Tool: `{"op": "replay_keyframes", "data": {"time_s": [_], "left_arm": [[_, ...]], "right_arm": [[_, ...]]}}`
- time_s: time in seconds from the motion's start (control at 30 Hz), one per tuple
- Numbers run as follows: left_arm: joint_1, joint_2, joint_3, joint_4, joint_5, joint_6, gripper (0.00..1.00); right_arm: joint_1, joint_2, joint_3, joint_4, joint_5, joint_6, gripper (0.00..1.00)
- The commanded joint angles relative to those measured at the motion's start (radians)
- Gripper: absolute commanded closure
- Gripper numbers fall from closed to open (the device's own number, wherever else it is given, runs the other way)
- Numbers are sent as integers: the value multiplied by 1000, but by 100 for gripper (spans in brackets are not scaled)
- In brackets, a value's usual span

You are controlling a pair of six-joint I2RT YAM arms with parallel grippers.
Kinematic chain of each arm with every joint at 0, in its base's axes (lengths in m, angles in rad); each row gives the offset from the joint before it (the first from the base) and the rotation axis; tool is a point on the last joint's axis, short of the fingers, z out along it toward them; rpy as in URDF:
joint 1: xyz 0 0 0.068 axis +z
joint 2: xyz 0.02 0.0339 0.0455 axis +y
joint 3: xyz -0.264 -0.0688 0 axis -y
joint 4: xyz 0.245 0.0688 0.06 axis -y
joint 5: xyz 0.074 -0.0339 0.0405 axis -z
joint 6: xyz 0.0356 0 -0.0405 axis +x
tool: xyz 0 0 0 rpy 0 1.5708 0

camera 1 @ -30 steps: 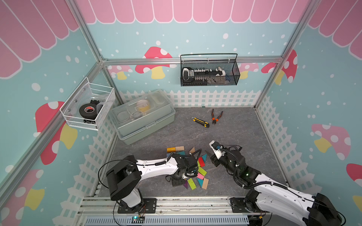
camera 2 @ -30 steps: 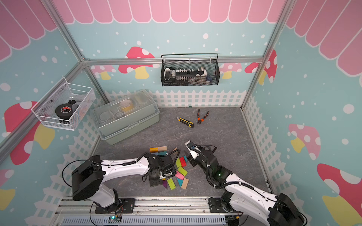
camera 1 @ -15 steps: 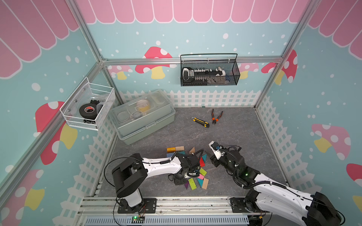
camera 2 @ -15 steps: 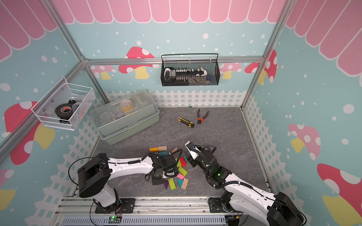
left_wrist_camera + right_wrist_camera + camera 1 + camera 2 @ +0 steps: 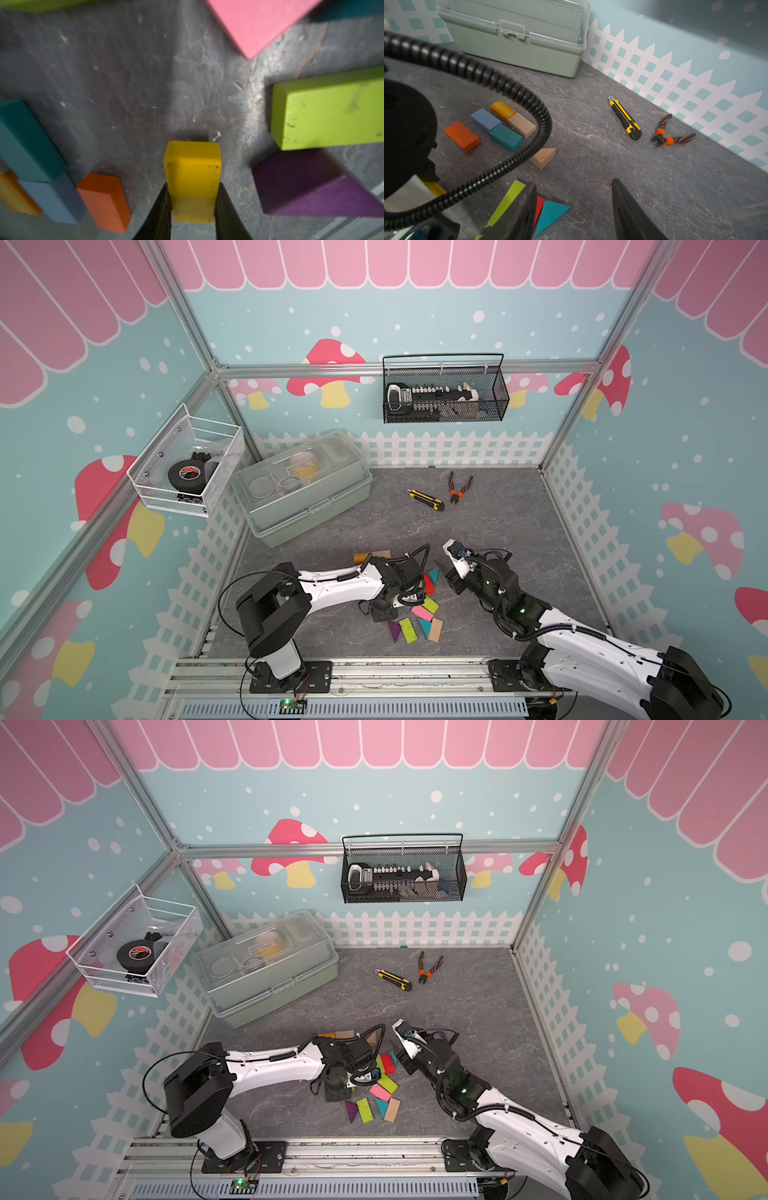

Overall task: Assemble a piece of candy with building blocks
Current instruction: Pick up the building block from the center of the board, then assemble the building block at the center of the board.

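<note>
Left claw (image 5: 193, 207) closed on a yellow block (image 5: 192, 178) at lower centre of the left wrist view, block resting on the grey tabletop (image 5: 145, 83), right claw (image 5: 573, 209) held wide, nothing gripped.

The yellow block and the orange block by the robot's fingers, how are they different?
The yellow block is squeezed between the left gripper's fingers; the orange block lies free beside it. The yellow block looks wider; the orange block looks narrower. Both are small painted rectangles near the grey table.
</note>
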Motion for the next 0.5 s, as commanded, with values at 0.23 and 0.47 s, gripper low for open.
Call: {"op": "replay_keyframes", "data": {"time_s": [0.23,0.47], "left_arm": [[88,83,126,2,-34,124,83],[118,115,172,-26,-29,179,82]], "right_arm": [[-2,9,-21,33,15,8,43],[-2,16,-24,38,13,8,42]]}}
